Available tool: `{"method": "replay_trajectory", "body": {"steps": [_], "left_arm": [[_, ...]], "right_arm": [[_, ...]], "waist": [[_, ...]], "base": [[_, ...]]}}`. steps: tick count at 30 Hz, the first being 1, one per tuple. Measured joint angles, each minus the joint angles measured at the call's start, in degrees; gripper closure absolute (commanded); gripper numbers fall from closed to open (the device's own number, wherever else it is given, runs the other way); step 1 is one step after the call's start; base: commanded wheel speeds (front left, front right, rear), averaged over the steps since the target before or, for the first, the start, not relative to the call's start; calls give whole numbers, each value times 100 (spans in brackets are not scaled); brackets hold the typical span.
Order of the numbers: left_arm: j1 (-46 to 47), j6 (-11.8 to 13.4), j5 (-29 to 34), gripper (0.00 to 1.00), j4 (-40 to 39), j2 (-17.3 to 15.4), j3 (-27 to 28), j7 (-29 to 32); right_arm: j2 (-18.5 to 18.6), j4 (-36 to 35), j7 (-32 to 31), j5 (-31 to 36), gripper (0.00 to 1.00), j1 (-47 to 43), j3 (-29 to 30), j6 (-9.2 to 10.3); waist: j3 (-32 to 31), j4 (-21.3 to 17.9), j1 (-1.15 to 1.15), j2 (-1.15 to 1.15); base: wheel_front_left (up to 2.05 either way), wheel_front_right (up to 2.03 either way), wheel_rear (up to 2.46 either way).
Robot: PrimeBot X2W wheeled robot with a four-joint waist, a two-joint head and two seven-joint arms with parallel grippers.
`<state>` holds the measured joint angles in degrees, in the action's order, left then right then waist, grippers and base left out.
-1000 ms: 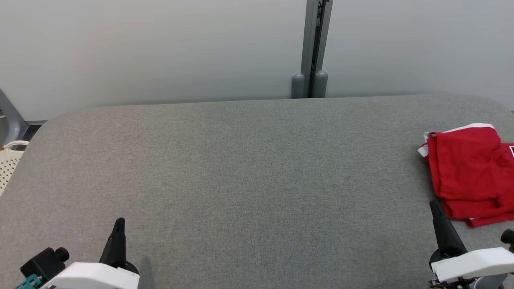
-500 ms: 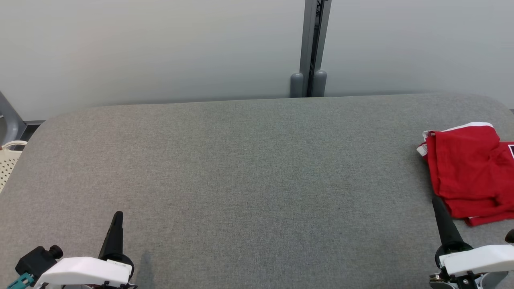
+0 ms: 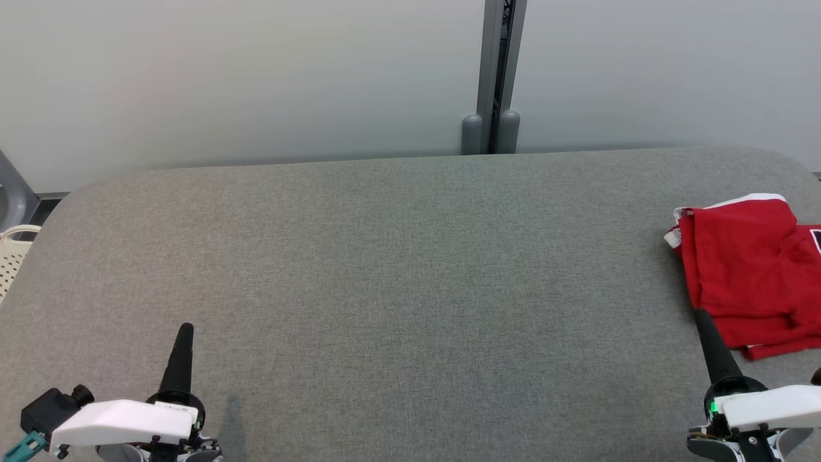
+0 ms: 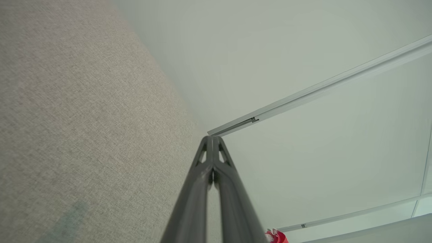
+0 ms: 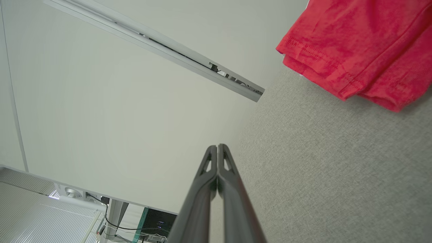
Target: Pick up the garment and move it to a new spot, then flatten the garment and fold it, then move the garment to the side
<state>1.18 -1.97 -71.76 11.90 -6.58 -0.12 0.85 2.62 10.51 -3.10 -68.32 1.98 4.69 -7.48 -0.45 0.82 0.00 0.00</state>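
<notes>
The red garment (image 3: 747, 269) with white trim lies folded at the right edge of the grey table (image 3: 397, 269); its hem (image 5: 357, 40) fills the upper right of the right wrist view, and a red scrap of the garment (image 4: 277, 236) peeks past the fingers in the left wrist view. My right gripper (image 3: 702, 316) is shut and empty, its tip just beside the garment's near left corner. My left gripper (image 3: 186, 328) is shut and empty too, over bare table at the lower left. Both close with fingertips pressed together: left gripper (image 4: 212, 138), right gripper (image 5: 217, 146).
A pale wall with a grey post (image 3: 492, 77) runs behind the table. A cream perforated basket (image 3: 11, 260) sits off the table's left edge. The rounded table corner lies behind the garment.
Both grippers have moved slightly up the head view, fingers more upright. The head camera has shifted a little. The garment has not moved.
</notes>
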Motion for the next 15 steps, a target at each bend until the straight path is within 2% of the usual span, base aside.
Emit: {"method": "replay_trajectory", "body": {"steps": [15], "left_arm": [[151, -168, -672, 100, 68, 107, 192, 167]], "right_arm": [[10, 119, -101, -769, 100, 129, 45, 0]], "waist": [[18, -23, 0, 0]], "base": [[0, 0, 0]]}}
